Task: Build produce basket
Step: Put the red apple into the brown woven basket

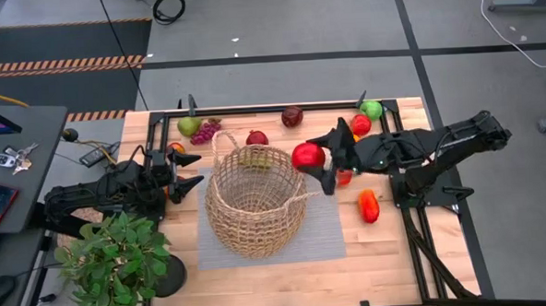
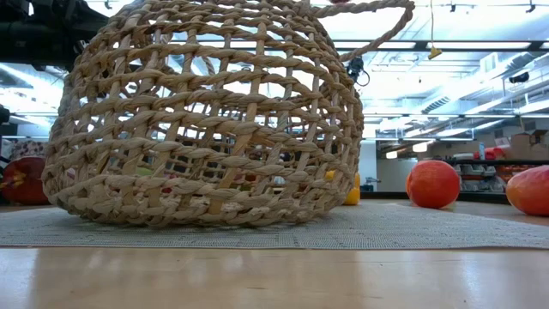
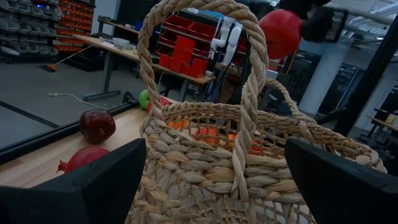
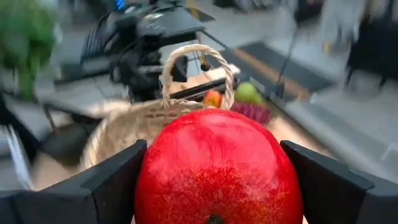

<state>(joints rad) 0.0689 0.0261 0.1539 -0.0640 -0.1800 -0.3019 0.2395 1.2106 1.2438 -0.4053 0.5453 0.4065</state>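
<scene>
High view: round woven basket (image 1: 254, 202), smooth red fruit (image 1: 307, 156).

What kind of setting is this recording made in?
Probably a robotics lab or workshop: red parts bins on a workbench, a bare concrete floor with hazard-striped edging, and ceiling strip lights over an open hall.

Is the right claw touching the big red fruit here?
Touching. In the right wrist view the red fruit sits pressed between both dark fingers of the right claw; the high view shows it held above the basket rim.
</scene>
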